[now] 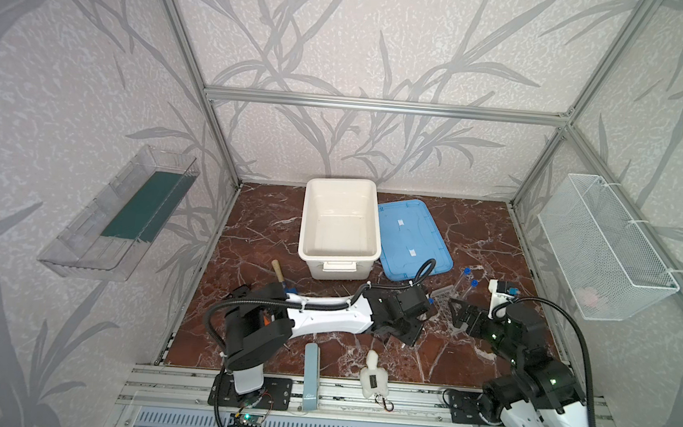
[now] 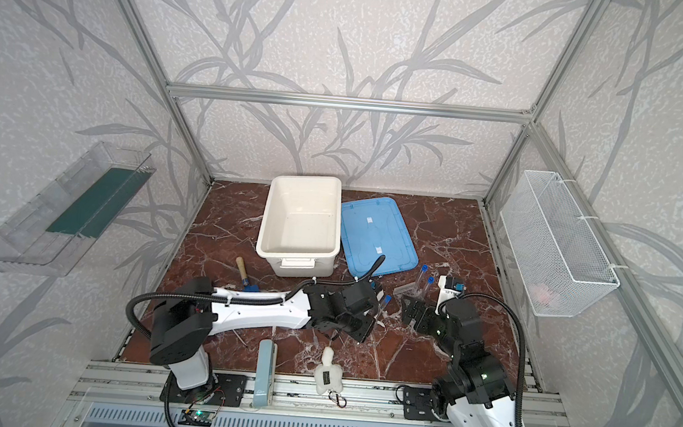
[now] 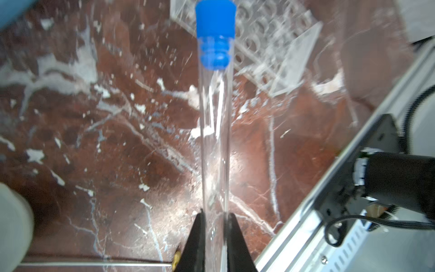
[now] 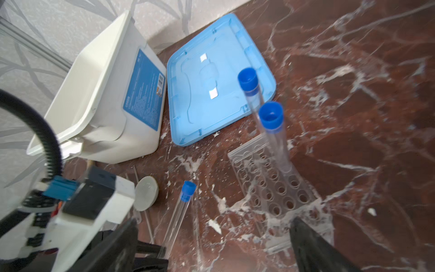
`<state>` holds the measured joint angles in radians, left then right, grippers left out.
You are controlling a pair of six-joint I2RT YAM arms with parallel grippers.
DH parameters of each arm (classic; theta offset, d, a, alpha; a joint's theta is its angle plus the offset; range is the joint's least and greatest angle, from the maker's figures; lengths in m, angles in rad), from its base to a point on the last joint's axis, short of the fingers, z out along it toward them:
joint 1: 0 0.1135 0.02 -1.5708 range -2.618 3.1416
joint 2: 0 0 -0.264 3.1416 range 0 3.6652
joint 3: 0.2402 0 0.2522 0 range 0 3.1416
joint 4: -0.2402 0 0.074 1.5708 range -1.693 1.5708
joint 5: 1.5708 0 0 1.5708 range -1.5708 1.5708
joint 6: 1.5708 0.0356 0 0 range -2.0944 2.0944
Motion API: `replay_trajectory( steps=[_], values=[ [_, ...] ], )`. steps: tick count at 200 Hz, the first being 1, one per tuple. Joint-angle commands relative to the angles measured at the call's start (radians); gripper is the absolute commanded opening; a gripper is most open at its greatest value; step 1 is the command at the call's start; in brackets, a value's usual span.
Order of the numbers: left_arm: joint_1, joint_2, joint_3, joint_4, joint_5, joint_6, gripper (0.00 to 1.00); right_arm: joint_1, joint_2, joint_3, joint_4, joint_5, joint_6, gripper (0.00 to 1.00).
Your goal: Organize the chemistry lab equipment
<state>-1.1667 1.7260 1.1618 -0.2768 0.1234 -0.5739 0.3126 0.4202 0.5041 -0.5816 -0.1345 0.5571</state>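
Observation:
My left gripper [image 3: 215, 216] is shut on the lower end of a clear blue-capped tube [image 3: 215, 141]. The tube's cap points toward the clear perforated rack [image 3: 270, 47]. In both top views this gripper [image 1: 416, 322] sits mid-table, just left of the rack [image 1: 447, 302]. Two more blue-capped tubes [image 4: 250, 91] [image 4: 273, 131] stand in the rack [image 4: 270, 186]. My right gripper [image 4: 214, 247] is open, close to the rack's near end, holding nothing. A small white round dish [image 4: 146, 193] and thin clear rods [image 4: 148, 223] lie by the left arm.
A white bin [image 1: 339, 222] and its blue lid [image 1: 413, 237] sit at the back. A wooden-handled trowel [image 1: 279, 272] lies left of the bin. A plush toy [image 1: 375, 375] and a grey-blue case [image 1: 310, 374] rest at the front edge. A wire basket [image 1: 604, 243] hangs on the right wall.

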Motion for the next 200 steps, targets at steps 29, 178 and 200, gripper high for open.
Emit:
replay_trajectory(
  steps=[29,178,200],
  values=[
    [0.002,-0.109,-0.112,0.266,0.048,0.092,0.1,0.003,0.167,0.094,0.123,-0.282,0.013,0.99],
    [0.0,-0.162,-0.186,0.343,0.037,0.086,0.11,0.003,0.338,0.058,0.277,-0.376,0.111,0.33],
    [0.001,-0.163,-0.191,0.343,0.031,0.085,0.11,0.003,0.328,0.055,0.275,-0.376,0.115,0.25]
  ],
)
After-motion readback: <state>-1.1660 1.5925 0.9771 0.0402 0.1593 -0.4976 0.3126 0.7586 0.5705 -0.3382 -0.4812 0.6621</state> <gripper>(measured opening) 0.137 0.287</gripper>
